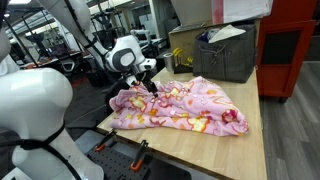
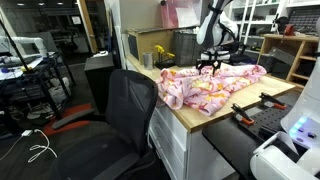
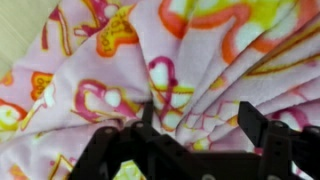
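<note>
**Wrist view check: open gripper over the pink blanket**

1. Locate the pink blanket [image 3: 180, 60]. It fills the wrist view with its heart print. In both exterior views it lies in a crumpled heap [image 1: 180, 108] [image 2: 210, 85] on the wooden table [image 1: 245, 150], towards the near edge. The fabric is soft, so it rests in loose folds instead of lying flat.

2. Confirm the gripper [image 3: 197, 112]. You see its fingers [image 3: 255, 125] standing well apart, so the jaws are open and grip nothing. A gathered ridge of cloth runs up between them, touched or nearly touched but not pinched. In an exterior view the gripper [image 1: 150, 86] points straight down onto the heap's upper end; this posture is why the fingers straddle the fold from above. Another exterior view shows it [image 2: 210, 67] low over the cloth.

3. Note the surroundings. A grey bin [image 1: 225, 55] stands at the table's far end, close behind the blanket, with paper sticking out of it. An office chair [image 2: 125, 105] stands on the floor beside the table, clear of the arm.

4. Count:
- Blankets: one.
- Grippers: one, with two fingers.
- Tables: one.
- Grey bins: one.
- Office chairs: one.
</note>
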